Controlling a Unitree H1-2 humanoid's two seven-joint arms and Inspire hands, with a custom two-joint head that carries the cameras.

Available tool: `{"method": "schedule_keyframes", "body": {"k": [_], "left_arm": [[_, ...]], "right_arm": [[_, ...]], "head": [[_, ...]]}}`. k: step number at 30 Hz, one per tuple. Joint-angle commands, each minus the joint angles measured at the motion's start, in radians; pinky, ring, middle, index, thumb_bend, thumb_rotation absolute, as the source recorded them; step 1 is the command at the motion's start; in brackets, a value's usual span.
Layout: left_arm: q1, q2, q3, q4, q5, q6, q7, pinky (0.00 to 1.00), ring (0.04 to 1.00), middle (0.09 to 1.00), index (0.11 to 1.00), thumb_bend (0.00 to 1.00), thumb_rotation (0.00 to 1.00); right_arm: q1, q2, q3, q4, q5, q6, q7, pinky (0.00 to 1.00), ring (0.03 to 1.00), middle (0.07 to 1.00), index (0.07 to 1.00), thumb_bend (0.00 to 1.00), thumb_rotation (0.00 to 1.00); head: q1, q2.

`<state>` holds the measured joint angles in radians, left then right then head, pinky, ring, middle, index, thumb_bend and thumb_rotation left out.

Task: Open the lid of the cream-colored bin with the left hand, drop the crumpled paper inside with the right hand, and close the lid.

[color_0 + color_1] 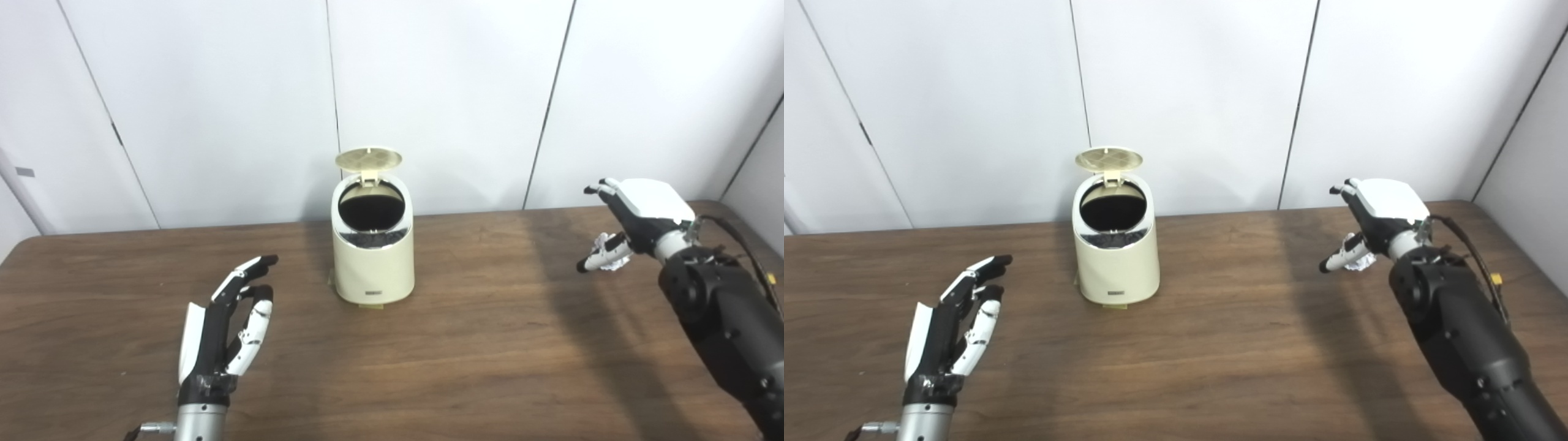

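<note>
A: What's nearest, at the lower left of the frame?
B: The left hand [229, 324], over the table [465, 361], its fingers [245, 272] spread and reaching up toward the middle. It holds nothing and touches nothing.

A: And at the right?
B: The right hand [634, 220] sits at mid-height by the right edge, palm down, its dark arm coming up from the lower right corner. Its fingers are open, not yet around the paper [612, 254], a small white crumple showing under them.

A: Where's the bin?
B: The bin [373, 263] stands upright on the table at the centre of the frame, farther back, well apart from both hands. Its lid [369, 158] is tipped up behind the dark mouth, which faces the camera.

A: Behind it?
B: White wall panels [453, 92].
</note>
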<state>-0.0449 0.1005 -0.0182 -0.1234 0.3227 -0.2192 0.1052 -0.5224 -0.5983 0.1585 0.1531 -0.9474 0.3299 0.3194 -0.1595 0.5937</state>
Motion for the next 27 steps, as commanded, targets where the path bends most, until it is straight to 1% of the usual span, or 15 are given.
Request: {"method": "schedule_keyframes", "body": {"k": [1,4,7,11,15,20,25,27], "left_arm": [[-0.024,0.004,0.005,-0.009,0.003,-0.036,0.013,0.72,0.815,0.824,0.806,0.3,0.77],[-0.025,0.004,0.005,-0.012,0.001,-0.032,0.01,0.71,0.813,0.823,0.806,0.29,0.76],[-0.026,0.004,0.005,-0.012,-0.004,-0.028,0.007,0.71,0.812,0.824,0.807,0.29,0.76],[-0.028,0.006,0.007,-0.011,-0.004,-0.025,0.006,0.71,0.816,0.826,0.811,0.29,0.74],[-0.028,0.005,0.009,-0.013,-0.001,-0.023,0.008,0.72,0.815,0.824,0.808,0.3,0.75],[-0.029,0.003,0.008,-0.014,-0.006,-0.02,0.005,0.72,0.817,0.827,0.811,0.3,0.75],[-0.031,0.005,0.005,-0.003,0.026,-0.044,0.021,0.71,0.812,0.821,0.804,0.31,0.75],[-0.032,0.004,0.004,0.0,0.031,-0.051,0.026,0.71,0.81,0.817,0.799,0.31,0.76]], "right_arm": [[-0.068,-0.035,-0.011,0.017,0.002,0.022,-0.01,0.72,0.917,0.949,0.875,1.0,0.31],[-0.077,-0.039,-0.011,0.051,0.02,0.028,-0.008,0.7,0.914,0.948,0.865,1.0,0.29],[-0.076,-0.044,-0.006,0.07,0.032,0.029,-0.017,0.7,0.92,0.947,0.856,0.99,0.28],[-0.074,-0.055,0.003,0.106,0.049,0.016,-0.021,0.74,0.937,0.946,0.852,0.98,0.29],[-0.085,-0.064,0.018,0.15,0.061,0.015,-0.017,0.74,0.948,0.943,0.852,0.98,0.32],[-0.097,-0.07,0.032,0.176,0.086,0.026,0.005,0.66,0.927,0.956,0.865,0.97,0.33],[-0.097,-0.072,0.029,0.172,0.119,0.031,0.012,0.64,0.888,0.952,0.875,0.97,0.31],[-0.099,-0.073,0.028,0.187,0.132,0.027,0.008,0.64,0.879,0.951,0.881,0.96,0.3]], "head": [[-0.001,0.001],[-0.002,0.001],[-0.005,0.002],[-0.006,0.002],[-0.008,0.002],[-0.008,0.002],[-0.007,0.004],[-0.006,0.004]]}}
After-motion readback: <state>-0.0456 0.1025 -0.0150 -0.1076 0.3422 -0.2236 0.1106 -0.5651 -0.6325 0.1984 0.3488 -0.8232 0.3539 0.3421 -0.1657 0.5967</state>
